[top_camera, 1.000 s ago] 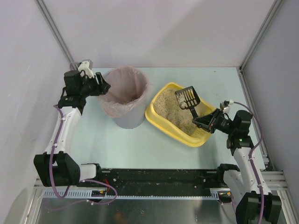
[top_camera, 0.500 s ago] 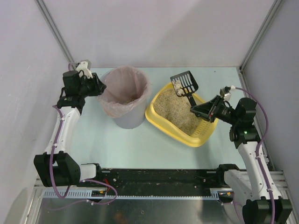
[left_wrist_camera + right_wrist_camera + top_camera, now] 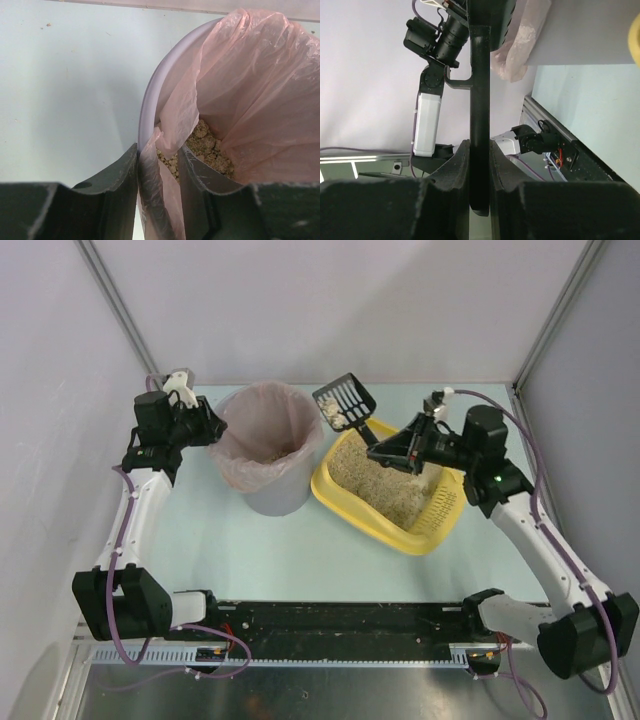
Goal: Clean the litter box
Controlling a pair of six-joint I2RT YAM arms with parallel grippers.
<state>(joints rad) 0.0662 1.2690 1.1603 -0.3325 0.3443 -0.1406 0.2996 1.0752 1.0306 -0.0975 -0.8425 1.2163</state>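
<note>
Scoop (image 3: 345, 402) up+left, litter box (image 3: 440, 510) below R pincer (image 3: 385, 455)

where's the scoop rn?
Top view: scoop held aloft in the right gripper, over the far-left corner of the litter box, just right of the bin.

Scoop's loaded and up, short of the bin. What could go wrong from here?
1. The clumps on the scoop look short of the bin; they could drop onto the table.
2. The right fingers pinch only the thin handle, so the scoop might twist.
3. The left fingers clamp the liner at the bin's rim; a tug could pull it loose.
</note>
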